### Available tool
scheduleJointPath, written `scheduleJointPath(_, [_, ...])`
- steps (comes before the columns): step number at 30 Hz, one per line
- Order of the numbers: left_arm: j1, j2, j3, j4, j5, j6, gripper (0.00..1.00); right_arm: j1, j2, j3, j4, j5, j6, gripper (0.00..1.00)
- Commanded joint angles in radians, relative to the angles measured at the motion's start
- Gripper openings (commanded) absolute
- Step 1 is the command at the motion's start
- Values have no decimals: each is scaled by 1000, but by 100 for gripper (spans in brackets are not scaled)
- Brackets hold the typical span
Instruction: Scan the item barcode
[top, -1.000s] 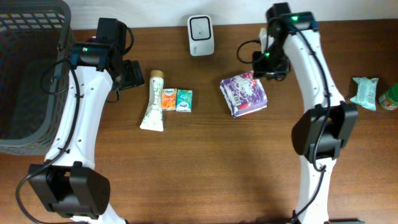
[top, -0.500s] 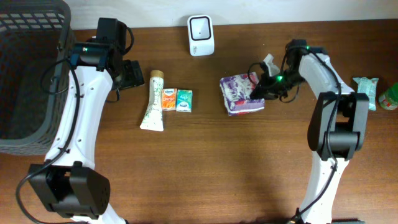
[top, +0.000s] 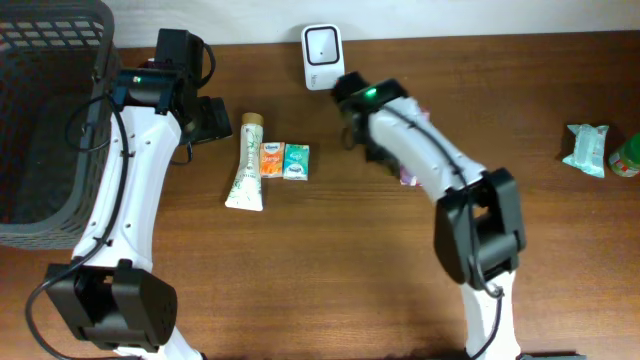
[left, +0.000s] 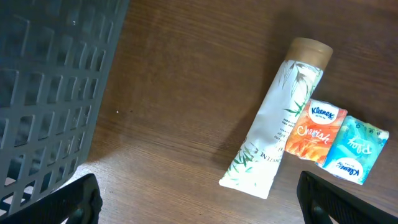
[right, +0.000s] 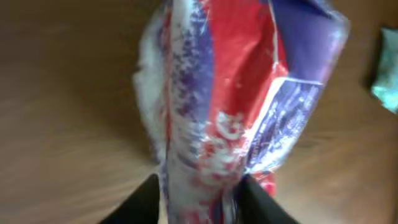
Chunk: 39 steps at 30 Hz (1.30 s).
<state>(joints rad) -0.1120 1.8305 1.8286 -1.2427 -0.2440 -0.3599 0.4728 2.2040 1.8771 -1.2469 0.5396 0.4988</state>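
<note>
Grey basket (top: 40, 120) stood far left. Left gripper (top: 212, 118) hung beside it, fingers wide apart. Right gripper (right: 200, 202) squeezed purple-red packet (right: 217, 93) near white scanner (top: 322, 55). Tube (top: 246, 165), orange Kleenex pack (left: 317, 127), blue-green pack (left: 356, 149) lay side by side.

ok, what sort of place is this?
Probably a mock checkout bench: a scanner at the back of the table, a basket on the left, and small packaged goods, a tube and tissue packs, laid out.

A crinkled red, purple and white plastic packet (right: 236, 93) fills the blurred frame, pinched in the right gripper (right: 198, 200) above the brown tabletop (right: 62, 93).
</note>
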Motion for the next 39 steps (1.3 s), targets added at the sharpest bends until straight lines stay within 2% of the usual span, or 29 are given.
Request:
scheduleJointPath(1, [-5, -13, 2, -1, -7, -7, 99, 116, 2, 40, 24, -114, 6, 83])
scheduleJointPath(2, [-5, -13, 2, -1, -7, -7, 99, 143, 2, 111, 4, -114, -57, 99])
scheduleJointPath(5, [-5, -13, 2, -1, -7, -7, 99, 79, 2, 329, -135, -134, -114, 99])
scheduleJointPath(8, [-5, -13, 2, -1, -7, -6, 99, -143, 3, 364, -186, -427, -360, 99])
scheduleJointPath(10, [-5, -13, 2, -1, -7, -6, 99, -300, 7, 311, -202, -708, -578, 99])
scheduleJointPath(11, [-5, -13, 2, -1, -7, -6, 99, -416, 11, 239, -203, -943, -743, 100])
scheduleJointPath(12, [-5, -13, 2, -1, -7, -6, 99, -471, 11, 183, -182, -1051, -808, 96])
scheduleJointPath(13, [-5, -13, 2, -1, -7, -7, 99, -539, 11, 97, -122, -1168, -859, 92])
scheduleJointPath(15, [-5, -13, 2, -1, -7, -6, 99, -592, 11, -35, 4, -1291, -861, 89])
scheduleJointPath(17, [-5, -13, 2, -1, -7, -7, 99, -573, 11, -147, 124, -1322, -860, 89])
scheduleJointPath(20, [-5, -13, 2, -1, -7, -7, 99, -515, 12, -249, 239, -1313, -822, 86])
scheduleJointPath(22, [-5, -13, 2, -1, -7, -6, 99, -481, 13, -290, 288, -1314, -796, 64])
scheduleJointPath(23, [-5, -13, 2, -1, -7, -6, 99, -460, 13, -295, 286, -1314, -787, 57])
scheduleJointPath(24, [-5, -13, 2, -1, -7, -7, 99, -443, 13, -295, 286, -1315, -769, 47])
scheduleJointPath(26, [-5, -13, 2, -1, -7, -6, 99, -413, 13, -295, 293, -1314, -727, 4])
scheduleJointPath(28, [-5, -13, 2, -1, -7, -7, 99, -399, 11, -254, 297, -1321, -619, 4])
scheduleJointPath(30, [-5, -13, 2, -1, -7, -6, 99, -399, -19, -151, 294, -1421, -593, 4])
scheduleJointPath(32, [-5, -13, 2, -1, -7, -6, 99, -399, -35, 32, 348, -1449, -445, 4])
scheduleJointPath(33, [-5, -13, 2, -1, -7, -6, 99, -397, -35, 77, 431, -1448, -359, 4])
scheduleJointPath(34, [-5, -13, 2, -1, -7, -6, 99, -391, -35, 90, 608, -1439, -217, 4])
scheduleJointPath(36, [-5, -13, 2, -1, -7, -6, 99, -365, -24, 90, 813, -1258, 41, 4])
scheduleJointPath(39, [-5, -13, 2, -1, -7, -6, 99, -283, 26, 90, 998, -1181, 78, 4])
